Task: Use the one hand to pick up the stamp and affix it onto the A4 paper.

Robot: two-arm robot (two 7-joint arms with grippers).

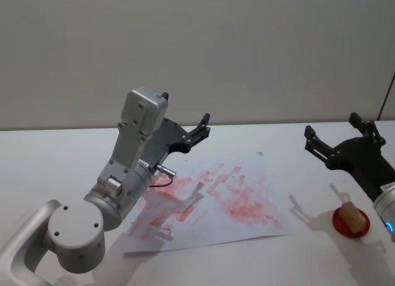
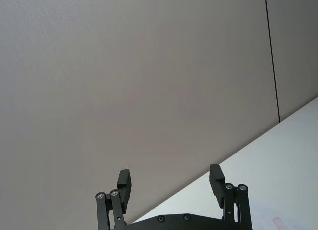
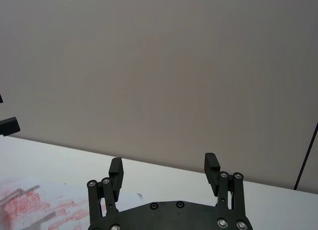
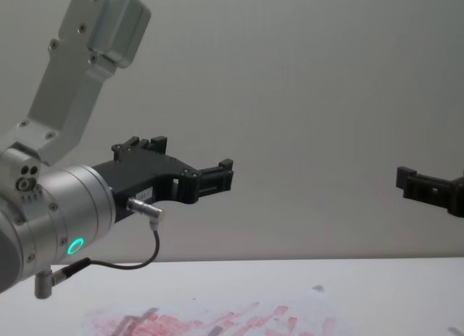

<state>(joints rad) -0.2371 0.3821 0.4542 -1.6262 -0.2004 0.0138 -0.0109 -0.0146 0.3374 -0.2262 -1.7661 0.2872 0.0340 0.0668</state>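
Note:
The stamp [image 1: 350, 215], a tan block on a round red base, stands on the white table at the right. The A4 paper [image 1: 217, 199] lies in the middle, covered with smeared red prints; it also shows in the chest view [image 4: 217, 321] and the right wrist view [image 3: 30, 205]. My right gripper [image 1: 332, 129] [image 3: 164, 169] [image 4: 418, 183] hangs open and empty above the table, behind and left of the stamp. My left gripper [image 1: 199, 131] [image 2: 170, 183] [image 4: 221, 175] is raised over the paper's far left part, open and empty, pointing toward the wall.
The white table [image 1: 55, 150] runs back to a plain grey wall [image 1: 247, 45]. My bulky left arm [image 1: 129, 168] leans over the paper's left edge. A thin dark seam runs down the wall at far right.

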